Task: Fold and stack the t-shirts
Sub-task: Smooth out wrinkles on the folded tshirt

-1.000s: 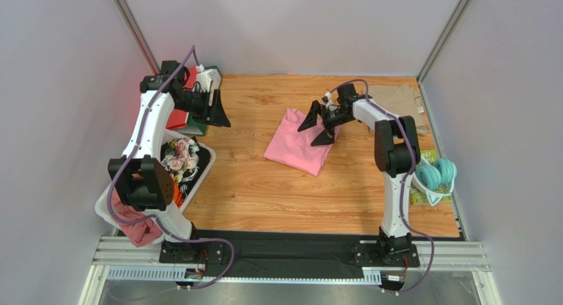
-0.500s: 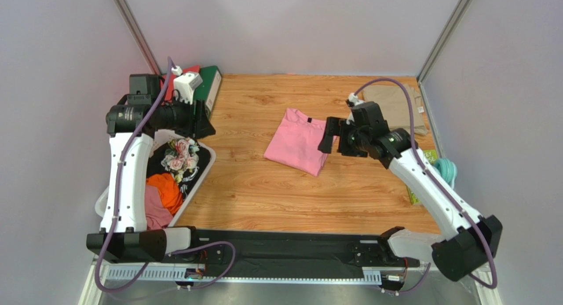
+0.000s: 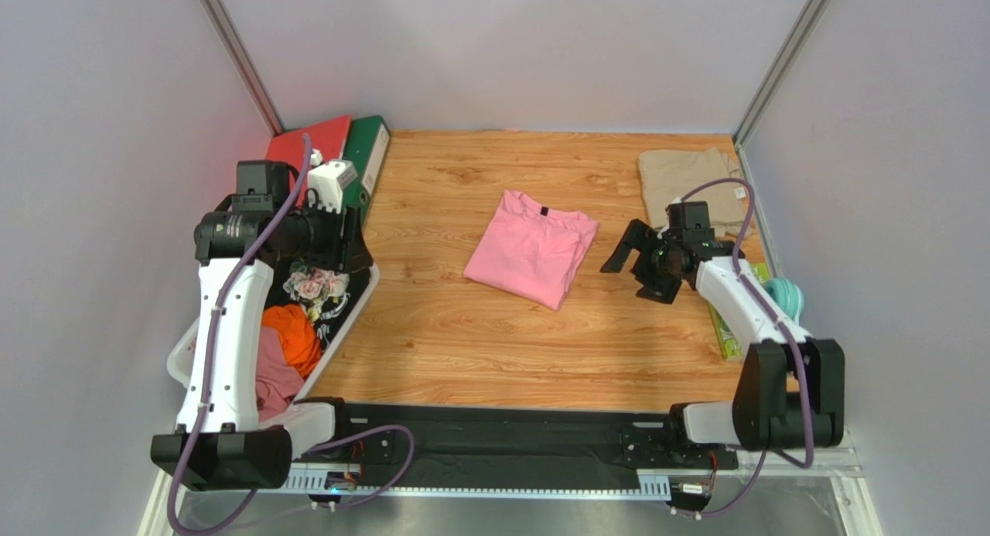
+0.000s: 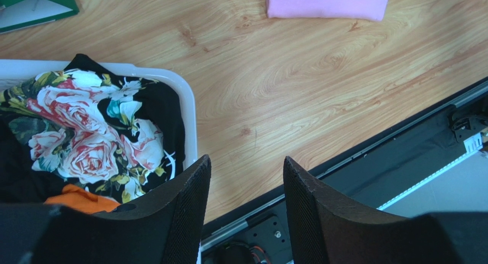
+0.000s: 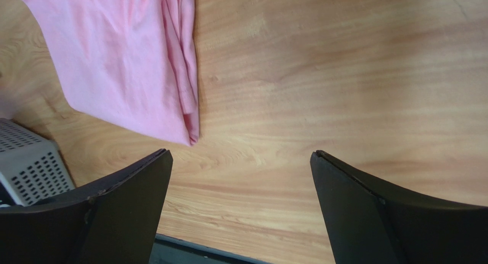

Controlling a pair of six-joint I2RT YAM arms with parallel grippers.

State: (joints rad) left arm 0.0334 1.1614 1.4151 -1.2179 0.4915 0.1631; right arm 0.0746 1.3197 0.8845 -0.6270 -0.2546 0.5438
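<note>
**Clerk:** Entry one, the left gripper (image 4: 245,161)?
**Checker:** Black, two fingers, set partly apart, nothing between them. In the left wrist view it hangs over the corner of the white plastic laundry basket (image 4: 190,112), at the lower left of the frame.

**Clerk:** Basket contents?
**Checker:** One black cloth printed with pink roses (image 4: 86,132), lying up against the rim. One crumpled orange cloth (image 4: 74,199) beside it. The top view adds a dusty-pink cloth (image 3: 273,374) at the basket's lower end.

**Clerk:** Entry two, the right gripper (image 5: 240,155)?
**Checker:** Black fingers spread wide, empty, over the bare light-brown wooden tabletop (image 5: 343,75). It touches nothing.

**Clerk:** The task goods?
**Checker:** One light pink cloth t-shirt (image 3: 532,248), folded to a rough rectangle and lying flat at the centre of the top view. It has a small dark neck label (image 3: 543,210) near its upper edge. It lies just left of the right gripper, not touching it. One khaki-beige cloth t-shirt (image 3: 686,176), folded flat at the table's upper right corner. It is well apart from the pink one, so the two are not stacked.

**Clerk:** Sundries?
**Checker:** One red folder (image 3: 308,142) and one green folder (image 3: 370,151), side by side at the table's upper left corner. One pair of teal headphones (image 3: 781,298) at the right edge, partly hidden by the right arm.
</note>
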